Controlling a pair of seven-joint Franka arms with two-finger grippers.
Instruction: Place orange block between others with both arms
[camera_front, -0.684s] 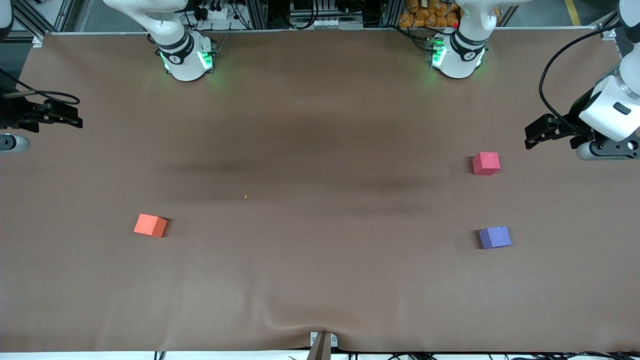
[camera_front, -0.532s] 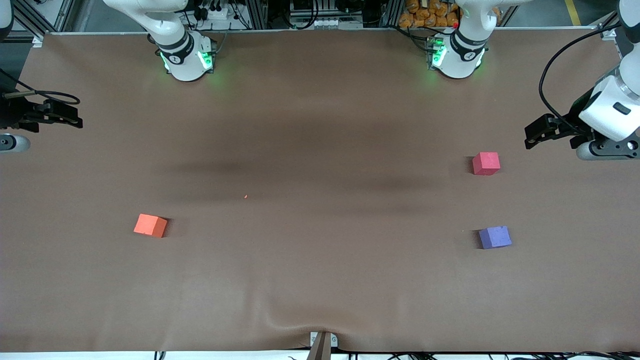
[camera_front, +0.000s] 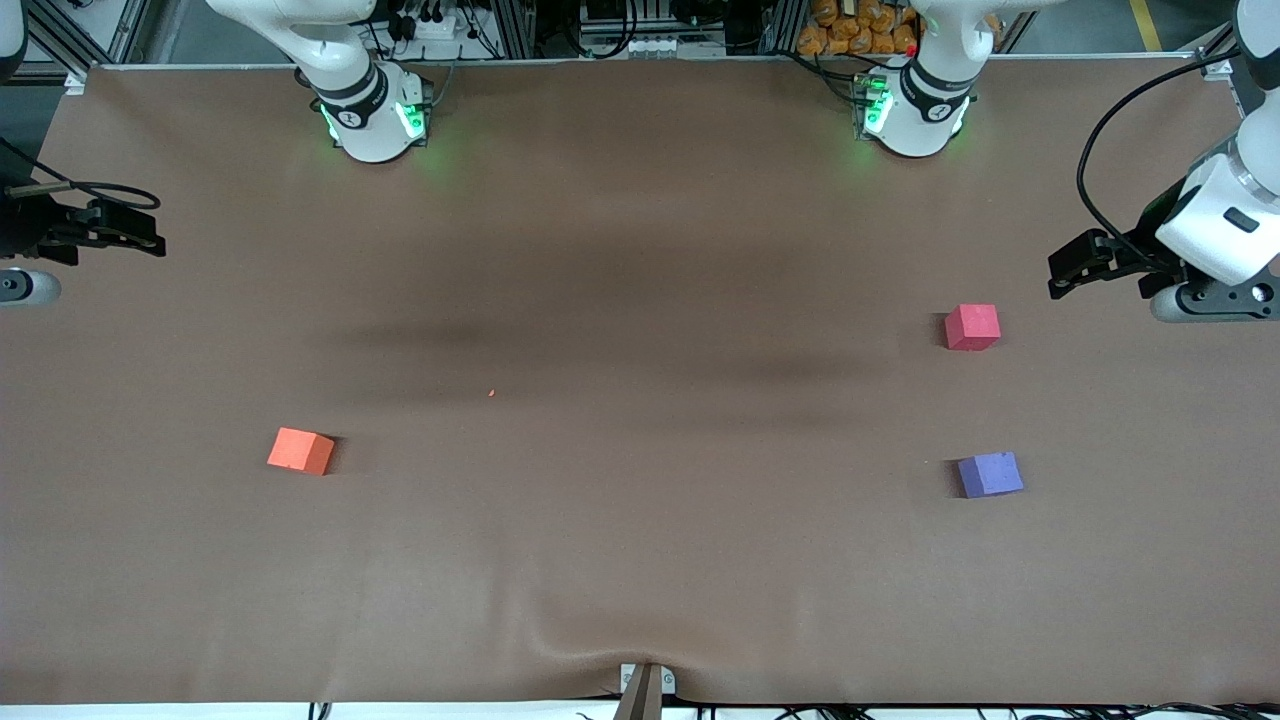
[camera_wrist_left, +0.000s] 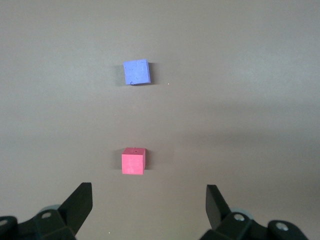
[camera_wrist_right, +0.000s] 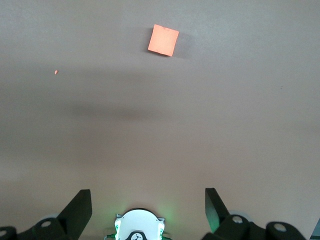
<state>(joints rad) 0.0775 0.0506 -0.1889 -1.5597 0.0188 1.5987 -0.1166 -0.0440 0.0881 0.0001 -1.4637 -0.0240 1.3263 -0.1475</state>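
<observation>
Table (camera_front: 640, 250) lies bare between orange block (camera_front: 300, 450) and red-pink cube (camera_front: 972, 326), purple cube (camera_front: 990, 474); left gripper (camera_wrist_left: 149, 200) and right gripper (camera_wrist_right: 148, 200) hover wide open, empty, well apart from the block

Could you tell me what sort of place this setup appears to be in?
Probably a robotics lab: two white arms bolted along a brown-covered table, with aluminium framing and cabling at its edge, and only three foam cubes laid out.

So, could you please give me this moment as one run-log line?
stage: not started | orange block: on table, right arm's end | red-pink cube, purple cube: left arm's end, apart | left tool: open, empty | right tool: open, empty
</observation>
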